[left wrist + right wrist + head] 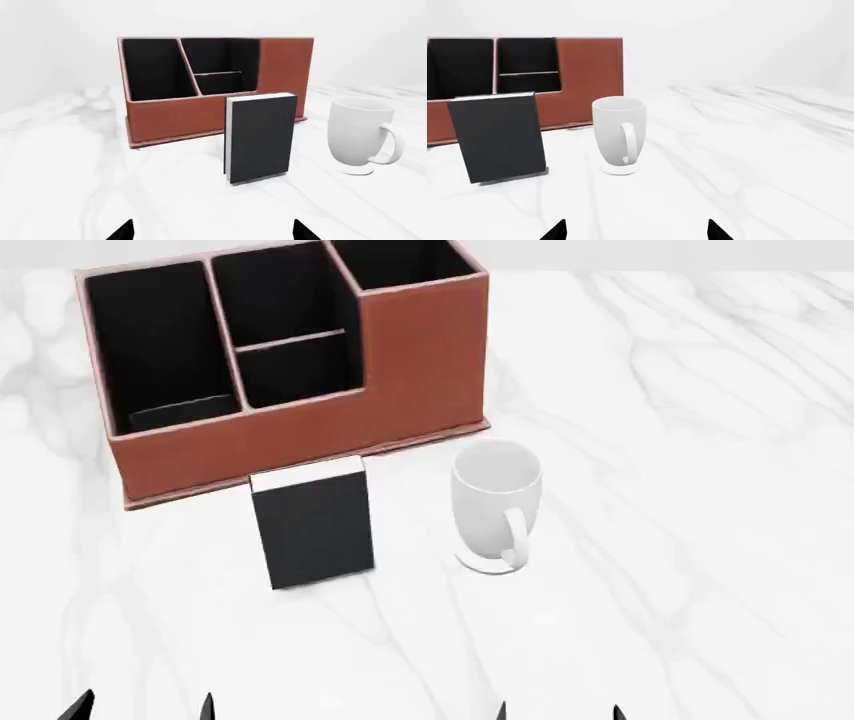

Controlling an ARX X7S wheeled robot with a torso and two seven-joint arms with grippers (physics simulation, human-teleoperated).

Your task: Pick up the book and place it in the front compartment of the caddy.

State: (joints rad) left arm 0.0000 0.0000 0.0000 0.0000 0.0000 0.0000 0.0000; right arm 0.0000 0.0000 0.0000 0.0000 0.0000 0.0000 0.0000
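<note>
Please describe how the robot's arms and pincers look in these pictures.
Little is visible. Each pincer shows only as two black pointed tips at the frame's bottom edge: the left pincer and the right pincer. No arms, cables or markings are in view.

Layout on the worktop (694, 440). The caddy (307, 440) stands toward the far left part of the worktop. Within it, the front compartment (296, 375) lies in the middle of the near row, closed at its far end by a low cross divider. The book (314, 525) stands upright just before the caddy's near wall, close to it. The mug (494, 505) stands to the right of the book, apart from it, near the caddy's near right corner.
</note>
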